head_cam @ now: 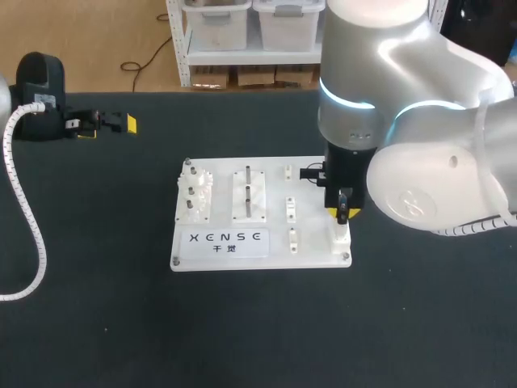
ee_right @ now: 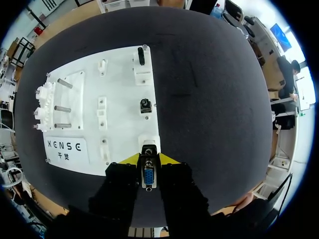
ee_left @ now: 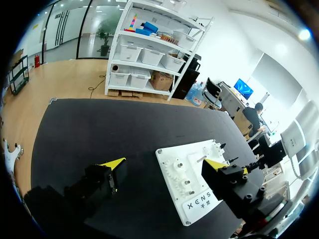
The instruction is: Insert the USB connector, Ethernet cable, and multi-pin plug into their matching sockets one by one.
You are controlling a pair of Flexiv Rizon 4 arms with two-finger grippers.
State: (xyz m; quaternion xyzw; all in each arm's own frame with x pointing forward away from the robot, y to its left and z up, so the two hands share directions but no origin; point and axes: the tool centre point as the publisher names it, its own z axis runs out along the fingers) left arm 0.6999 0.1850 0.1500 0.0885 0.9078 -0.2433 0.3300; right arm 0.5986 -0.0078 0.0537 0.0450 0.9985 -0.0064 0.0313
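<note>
Far left of the table (head_cam: 97, 323), toward its rear edge: left gripper (ee_left: 164, 163) parked, fingers spread wide, nothing between or against them. Well apart from the white board (head_cam: 315, 257); no part in the current step, by the look of it.

Mid-table, on the board, left to right: gear fixture (head_cam: 196, 194), peg block (head_cam: 249, 194), column of small white holders (head_cam: 289, 208), then the edge row nearest the right arm. Along that row, two dark connectors (ee_right: 145, 105) sitting in white holders; seated fully or not, cannot tell.

Near right corner of the board: right gripper (head_cam: 342, 212) hanging straight down, fingers clenched on the multi-pin plug (ee_right: 148, 177) from two sides, gap narrow and filled by the plug. Metal shell with blue insert facing the wrist camera.

Key relation: plug's long axis in line with the fingers, pointing down at the white socket block (ee_right: 149, 138) directly ahead of the tips. Far end of plug meeting the block's opening; entered or only touching, cannot tell. No sideways offset visible from the wrist; plug centred on the block.

Judged step: pressing the multi-pin plug home. Right arm the only one within reach. Next move probably a straight push along the finger axis, no tilt. Risk: pins jamming if shell goes in skewed.
</note>
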